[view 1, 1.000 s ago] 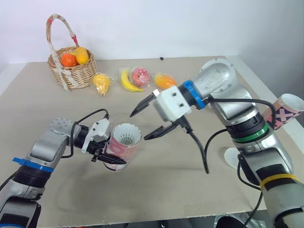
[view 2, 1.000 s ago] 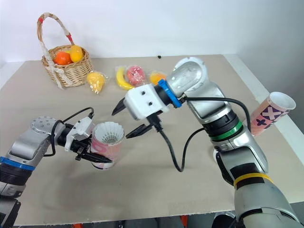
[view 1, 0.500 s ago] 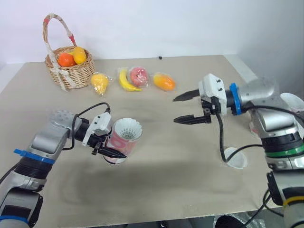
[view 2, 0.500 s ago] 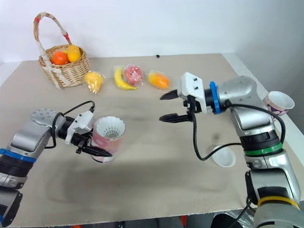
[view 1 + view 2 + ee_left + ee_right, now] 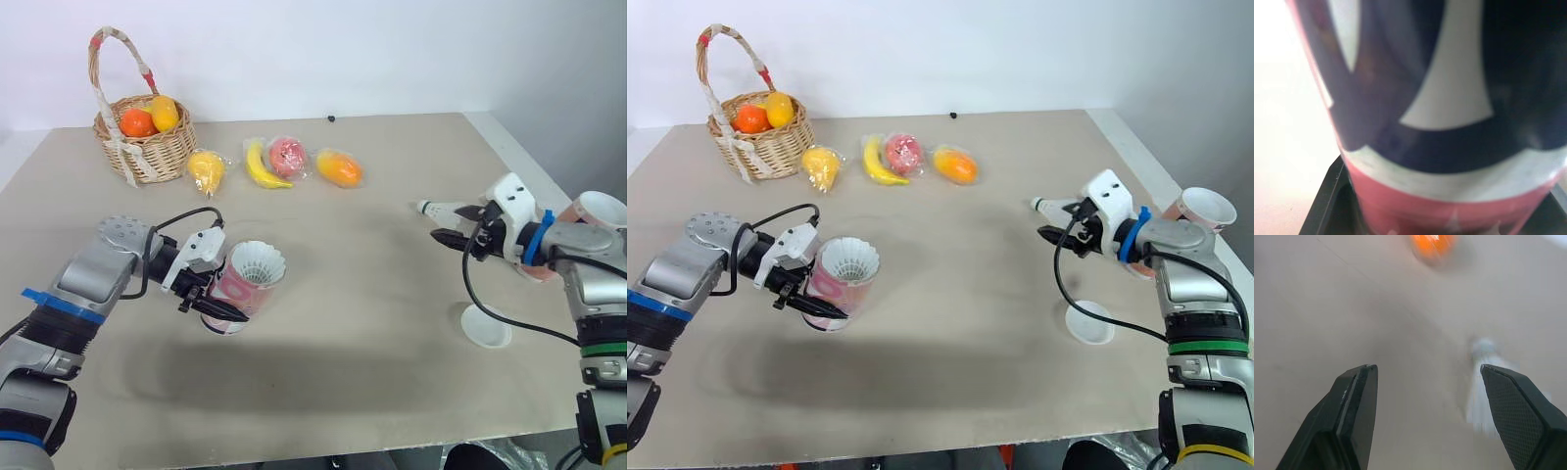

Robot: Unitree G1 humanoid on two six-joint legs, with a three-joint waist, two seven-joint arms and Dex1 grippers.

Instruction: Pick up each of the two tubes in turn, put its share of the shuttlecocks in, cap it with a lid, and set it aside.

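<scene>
My left gripper (image 5: 209, 298) is shut on a pink patterned tube (image 5: 238, 293), held tilted just above the table (image 5: 372, 284). A white shuttlecock (image 5: 257, 264) sits in the tube's mouth. The left wrist view has the tube's wall (image 5: 1449, 122) close up. At the right, my right gripper (image 5: 436, 221) is open and low over the table, holding nothing. A blurred white shuttlecock (image 5: 1481, 382) lies beside one fingertip. A white lid (image 5: 486, 325) lies flat near the right arm. The second tube (image 5: 600, 210) stands at the right edge, partly hidden by that arm.
A wicker basket (image 5: 147, 147) with fruit stands at the far left. A row of wrapped fruit lies at the back: a yellow one (image 5: 208, 169), a banana (image 5: 263, 166), a pink one (image 5: 289, 155), an orange one (image 5: 340, 168).
My right gripper has swung from just above the held tube to the table's right side and dropped lower, staying open. The left gripper still holds the tube in nearly the same place.
</scene>
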